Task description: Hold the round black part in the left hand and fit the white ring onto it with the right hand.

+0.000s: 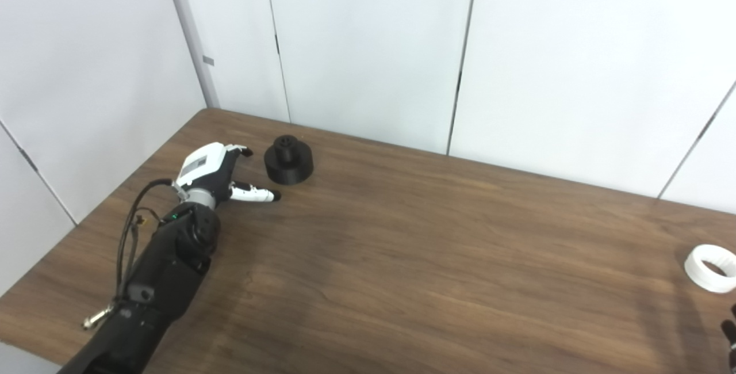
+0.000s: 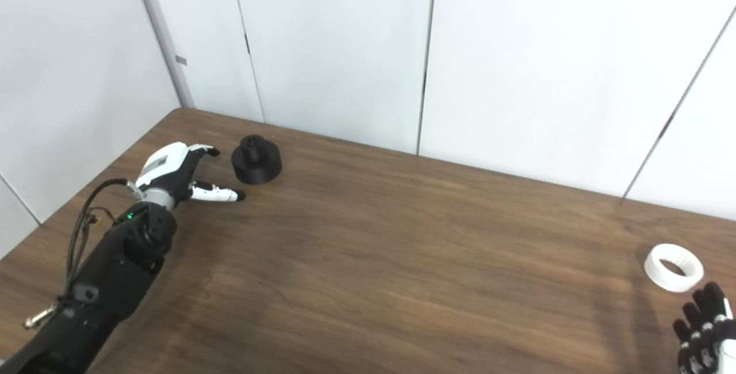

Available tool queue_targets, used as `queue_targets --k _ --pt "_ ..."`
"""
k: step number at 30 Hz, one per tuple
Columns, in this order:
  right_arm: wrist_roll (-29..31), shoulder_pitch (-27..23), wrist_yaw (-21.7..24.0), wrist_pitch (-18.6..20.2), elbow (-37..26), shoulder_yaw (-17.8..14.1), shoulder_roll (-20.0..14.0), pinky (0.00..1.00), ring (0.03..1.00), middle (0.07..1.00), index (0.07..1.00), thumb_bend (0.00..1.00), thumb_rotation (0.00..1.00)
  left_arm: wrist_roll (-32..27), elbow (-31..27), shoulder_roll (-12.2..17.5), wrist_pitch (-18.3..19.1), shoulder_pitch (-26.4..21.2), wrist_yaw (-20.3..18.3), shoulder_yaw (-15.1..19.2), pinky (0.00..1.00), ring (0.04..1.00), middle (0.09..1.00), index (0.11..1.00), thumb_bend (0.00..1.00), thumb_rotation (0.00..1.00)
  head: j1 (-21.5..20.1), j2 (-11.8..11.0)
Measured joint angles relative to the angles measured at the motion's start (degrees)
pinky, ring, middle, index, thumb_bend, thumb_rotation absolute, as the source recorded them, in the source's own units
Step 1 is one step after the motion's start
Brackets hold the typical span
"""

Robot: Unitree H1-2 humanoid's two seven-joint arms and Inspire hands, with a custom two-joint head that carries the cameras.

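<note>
The round black part point(image 1: 288, 159) stands on the brown table point(image 1: 402, 247) at the far left, a stepped disc with a raised hub. My left hand point(image 1: 215, 172) is open just left of it, fingers and thumb spread toward it without touching. The white ring point(image 2: 673, 267) lies flat near the table's right edge; it also shows in the left eye view point(image 1: 712, 267). My right hand point(image 2: 704, 328) is at the bottom right corner, just in front of the ring and apart from it, fingers apart and holding nothing.
White wall panels point(image 1: 374, 46) run close behind the table's far edge. The left table edge passes just beside my left arm point(image 1: 155, 282). Cables hang off the left forearm.
</note>
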Motion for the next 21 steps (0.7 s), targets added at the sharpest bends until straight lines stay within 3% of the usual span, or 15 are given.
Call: queue_targets --k 21 --pt "-0.63 0.40 -0.82 1.99 -2.29 0.35 0.40 1.00 1.000 1.000 1.000 0.44 1.00 -2.00 10.21 -0.22 -2.40 -6.03 3.01 -3.06 1.00 0.972 0.940 0.854 1.00 0.43 -0.70 0.53"
